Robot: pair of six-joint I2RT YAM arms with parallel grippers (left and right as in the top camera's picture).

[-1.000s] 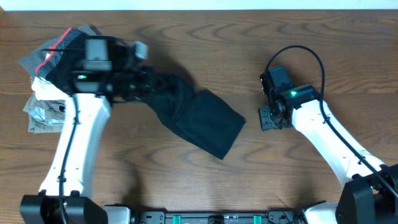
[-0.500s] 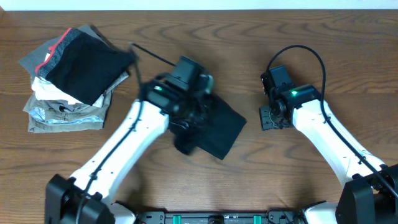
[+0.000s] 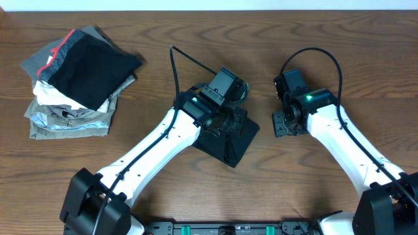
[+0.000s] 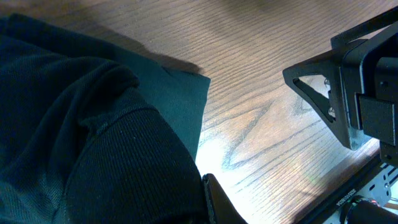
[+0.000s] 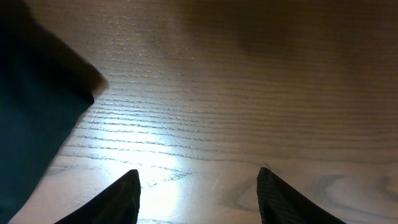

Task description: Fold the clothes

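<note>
just shirt [image 5: 37,124] edge nr r fingers [image 5: 127,199]

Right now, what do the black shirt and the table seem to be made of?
The black shirt looks like soft matte knit, probably cotton: fine ribbing, limp folds. The table looks like wood or wood-grain laminate, slightly glossy: grain lines, lamp glare.

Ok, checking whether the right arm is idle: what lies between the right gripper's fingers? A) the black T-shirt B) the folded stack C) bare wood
C: in the right wrist view the right gripper is open over bare table, the black T-shirt lying off to the side.
</note>
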